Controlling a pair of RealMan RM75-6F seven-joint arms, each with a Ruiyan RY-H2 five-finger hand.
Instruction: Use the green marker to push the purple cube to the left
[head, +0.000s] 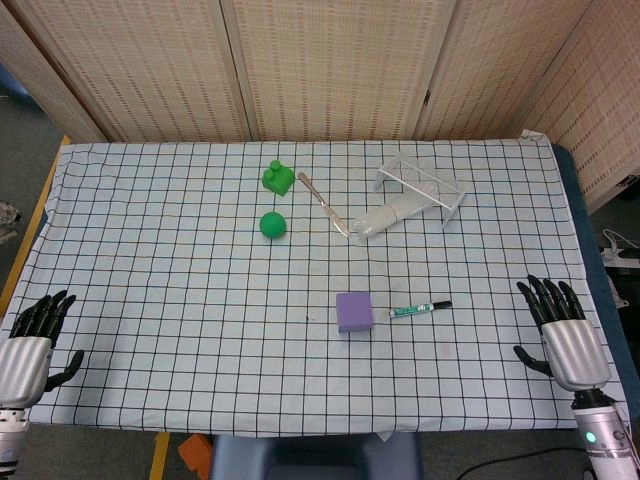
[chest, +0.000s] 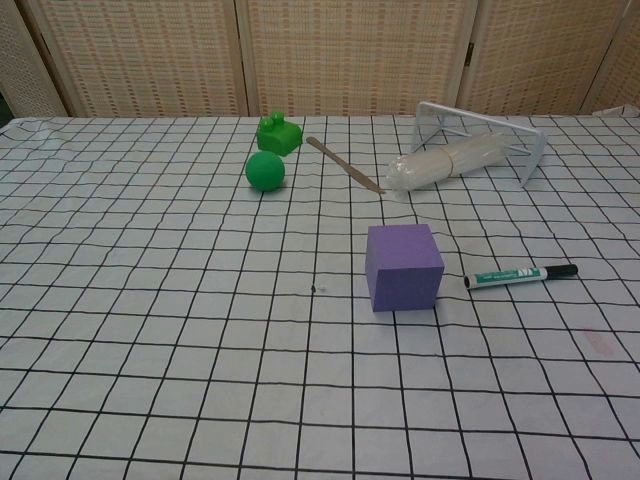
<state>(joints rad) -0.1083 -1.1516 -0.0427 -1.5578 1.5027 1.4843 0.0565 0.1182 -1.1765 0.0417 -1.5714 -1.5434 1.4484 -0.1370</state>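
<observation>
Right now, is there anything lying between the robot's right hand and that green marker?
No. In the head view, only bare checkered cloth separates the right hand from the green marker; the purple cube sits on the marker's far side.

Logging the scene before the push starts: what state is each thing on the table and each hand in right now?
green marker: capped, lying flat right of the cube, not held
purple cube: resting on the cloth, untouched
green ball: resting, free
green toy block: resting behind the ball
white wire rack: tipped over a clear roll
left hand: open, fingers spread, holds nothing
right hand: open, fingers spread, holds nothing
</observation>
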